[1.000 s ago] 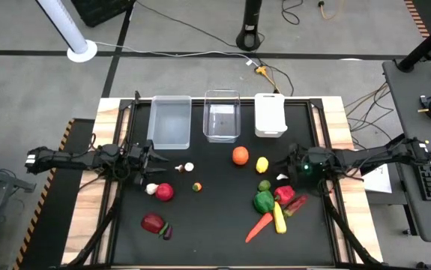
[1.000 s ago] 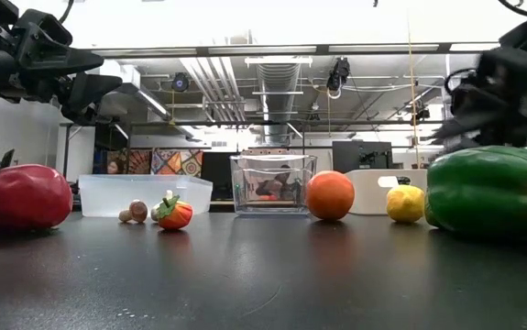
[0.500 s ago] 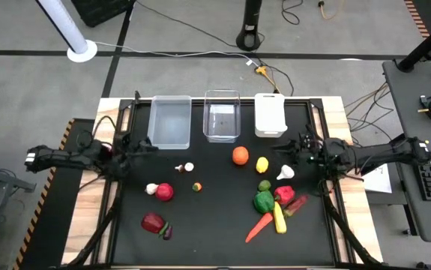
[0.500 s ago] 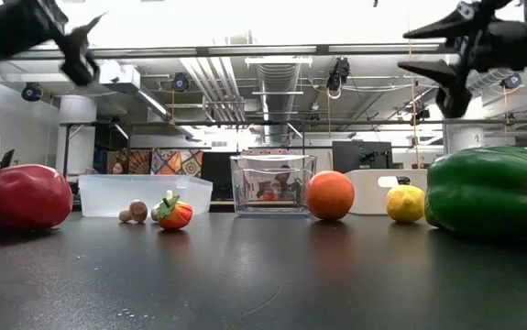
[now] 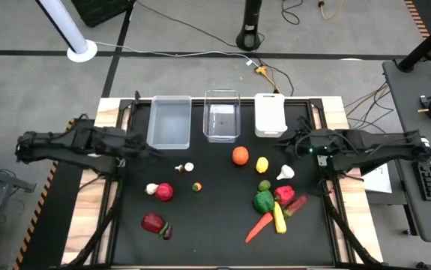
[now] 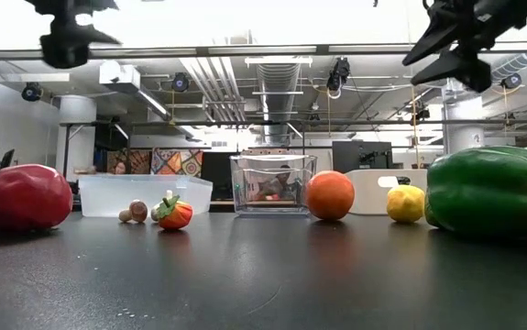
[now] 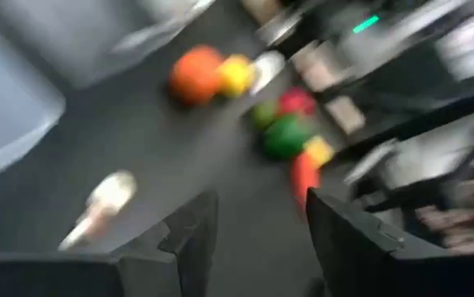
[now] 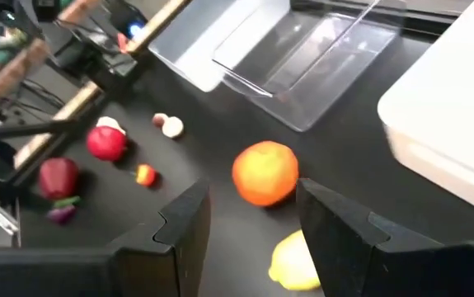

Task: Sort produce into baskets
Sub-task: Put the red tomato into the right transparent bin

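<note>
Nothing binned yet, as far as can be seen: three bins in a row at the table's 12 o'clock edge, frosted bin (image 5: 169, 121), clear bin (image 5: 222, 115), white bin (image 5: 270, 115). All produce is loose on the mat.

Layout, high view, clock from table centre:
- orange (image 5: 240, 155) and lemon (image 5: 261, 164) at 1 o'clock, just below the clear and white bins
- garlic (image 5: 285, 172) at 2 o'clock
- pepper (image 5: 264, 201), carrot (image 5: 258, 226) and corn (image 5: 279, 218) clustered at 4–5 o'clock, touching or nearly so
- mushroom (image 5: 185, 167) at 10 o'clock, apple (image 5: 164, 192) at 9 o'clock, strawberry (image 5: 197, 187) nearer the centre
- dark red piece (image 5: 153, 222) at 7–8 o'clock

Right gripper (image 8: 245, 216): fingers apart, nothing held, raised over the 2 o'clock area near the white bin; orange and lemon are framed right ahead in its wrist view. Left gripper (image 7: 257, 216): fingers apart, empty, raised at 10 o'clock beside the frosted bin; mushroom lies ahead of it.

Step judged to be in hand: approach and first pick. Suggested:
- the orange is best taken by the right arm; it is isolated, so descent is clean
- it should be straddled at its widest line; round toys roll if clipped off-centre
- the lemon is close by, so the fingers should be kept clear of it
- the 4–5 o'clock cluster should be left for last, picked from the outside in
</note>
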{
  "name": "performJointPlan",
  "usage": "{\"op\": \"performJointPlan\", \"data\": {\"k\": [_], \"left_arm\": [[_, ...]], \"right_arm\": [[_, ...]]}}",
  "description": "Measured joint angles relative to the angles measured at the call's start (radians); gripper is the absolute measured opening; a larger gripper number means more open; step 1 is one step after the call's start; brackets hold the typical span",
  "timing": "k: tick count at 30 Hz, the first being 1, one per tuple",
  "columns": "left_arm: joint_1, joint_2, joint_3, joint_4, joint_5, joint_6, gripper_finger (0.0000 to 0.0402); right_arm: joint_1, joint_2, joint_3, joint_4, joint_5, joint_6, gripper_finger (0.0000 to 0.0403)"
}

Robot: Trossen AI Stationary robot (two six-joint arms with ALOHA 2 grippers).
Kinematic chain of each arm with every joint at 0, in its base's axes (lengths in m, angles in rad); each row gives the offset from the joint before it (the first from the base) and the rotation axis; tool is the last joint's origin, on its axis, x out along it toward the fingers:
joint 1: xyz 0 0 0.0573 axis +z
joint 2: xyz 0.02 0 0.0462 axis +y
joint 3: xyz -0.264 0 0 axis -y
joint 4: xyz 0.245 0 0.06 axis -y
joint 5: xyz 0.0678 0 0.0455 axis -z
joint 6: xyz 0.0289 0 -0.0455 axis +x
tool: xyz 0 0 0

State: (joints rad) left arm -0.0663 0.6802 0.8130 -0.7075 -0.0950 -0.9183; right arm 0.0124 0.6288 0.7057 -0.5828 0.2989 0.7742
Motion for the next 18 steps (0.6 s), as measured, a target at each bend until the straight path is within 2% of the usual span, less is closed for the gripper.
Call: {"op": "performJointPlan", "data": {"k": [2, 5, 10, 18], "left_arm": [[-0.003, 0.054, 0.055, -0.111, 0.006, -0.023, 0.0169], [-0.002, 0.13, 0.118, -0.174, 0.007, -0.074, 0.0169], [-0.003, 0.246, 0.209, -0.174, 0.007, -0.042, 0.0169], [-0.002, 0.409, 0.296, -0.175, 0.009, 0.024, 0.0169]], "right_arm": [[0.0, 0.004, 0.032, -0.036, -0.006, -0.003, 0.0171], [0.0, 0.002, 0.058, -0.041, -0.008, -0.035, 0.0171], [0.0, 0.002, 0.076, -0.029, -0.01, -0.107, 0.0171], [0.0, 0.003, 0.076, -0.026, -0.01, -0.086, 0.0171]]}}
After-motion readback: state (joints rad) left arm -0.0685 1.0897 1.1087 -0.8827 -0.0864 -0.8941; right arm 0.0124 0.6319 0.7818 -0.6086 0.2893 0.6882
